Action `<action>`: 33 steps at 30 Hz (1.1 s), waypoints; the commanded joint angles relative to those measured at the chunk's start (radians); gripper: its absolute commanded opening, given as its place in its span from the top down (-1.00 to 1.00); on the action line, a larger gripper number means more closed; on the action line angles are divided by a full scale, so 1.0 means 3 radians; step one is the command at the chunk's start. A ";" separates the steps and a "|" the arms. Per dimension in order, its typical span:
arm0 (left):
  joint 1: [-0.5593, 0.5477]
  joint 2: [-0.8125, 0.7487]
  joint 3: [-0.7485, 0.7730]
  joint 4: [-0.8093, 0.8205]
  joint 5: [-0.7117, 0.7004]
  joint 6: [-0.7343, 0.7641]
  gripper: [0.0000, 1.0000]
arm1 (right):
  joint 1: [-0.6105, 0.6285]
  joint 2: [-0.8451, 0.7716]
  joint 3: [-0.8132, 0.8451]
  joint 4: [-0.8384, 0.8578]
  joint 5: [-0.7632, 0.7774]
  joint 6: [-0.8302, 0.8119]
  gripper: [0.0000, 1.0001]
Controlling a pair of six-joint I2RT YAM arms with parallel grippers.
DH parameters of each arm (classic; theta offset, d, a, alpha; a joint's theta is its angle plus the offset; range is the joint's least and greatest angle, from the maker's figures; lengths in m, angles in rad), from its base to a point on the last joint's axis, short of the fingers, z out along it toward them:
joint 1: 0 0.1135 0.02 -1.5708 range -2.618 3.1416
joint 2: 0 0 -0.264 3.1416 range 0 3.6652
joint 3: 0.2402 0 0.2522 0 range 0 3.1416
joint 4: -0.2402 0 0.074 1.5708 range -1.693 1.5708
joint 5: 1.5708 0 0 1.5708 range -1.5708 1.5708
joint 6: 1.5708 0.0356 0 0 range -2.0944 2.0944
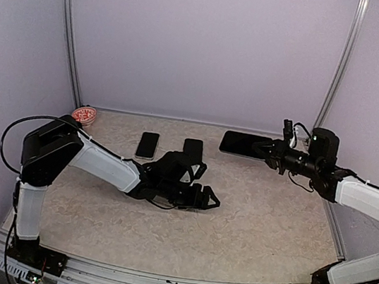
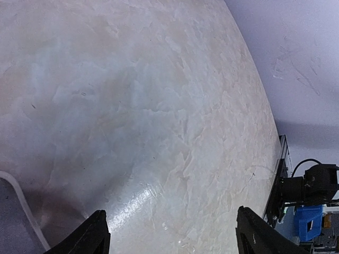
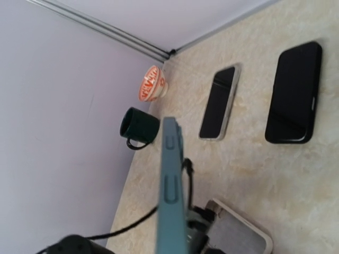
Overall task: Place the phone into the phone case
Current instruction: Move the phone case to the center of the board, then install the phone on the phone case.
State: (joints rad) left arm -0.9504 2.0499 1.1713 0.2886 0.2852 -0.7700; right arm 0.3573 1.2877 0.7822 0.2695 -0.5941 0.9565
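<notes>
Left end effector [image 1: 206,199] is released: jaws wide apart, nothing between them, low over the beige tabletop [image 1: 271,218] near its middle. The left wrist view shows only bare surface between the two black fingertips [image 2: 96,235]. Right end effector [image 1: 273,153] is clenched on a flat teal-edged slab [image 3: 170,180], held up off the tabletop at the right rear. From the top view its upper face reads as glossy black. From the right wrist view it's edge-on, with raised side buttons along the teal rim. Can't tell whether it's a phone or a case. Two more flat pieces lie face up at the rear of the tabletop, side by side but apart. One is a dark phone with a light rim [image 1: 148,144]; to its right is an all-black slab [image 3: 294,92], just behind the left wrist in the top view. A red-and-white bowl [image 1: 84,115] sits in the rear left corner. A dark green mug [image 3: 139,126] stands upright next to it, seen only from the right wrist camera.
</notes>
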 commanded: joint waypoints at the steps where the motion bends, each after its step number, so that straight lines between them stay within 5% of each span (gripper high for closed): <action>1: -0.0021 0.0078 0.0082 -0.0025 0.0087 -0.0049 -0.62 | -0.0084 -0.0216 0.0016 0.0000 0.0003 -0.0085 1.00; 12: 0.0176 -0.0631 -0.0375 -0.0012 -0.0155 0.0127 -0.97 | -0.0178 -0.0328 -0.0017 -0.0090 0.0072 -0.0095 1.00; 33: 0.0941 -0.1942 -0.1512 0.0179 -0.0395 0.0039 -0.98 | 0.0397 0.0441 -0.0102 0.0535 0.0002 0.0148 1.00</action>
State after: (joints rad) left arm -0.6903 1.5043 0.7547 0.2909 0.1665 -0.7460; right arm 0.4316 1.3754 0.7437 0.2935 -0.5861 0.9581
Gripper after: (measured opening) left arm 0.989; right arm 0.058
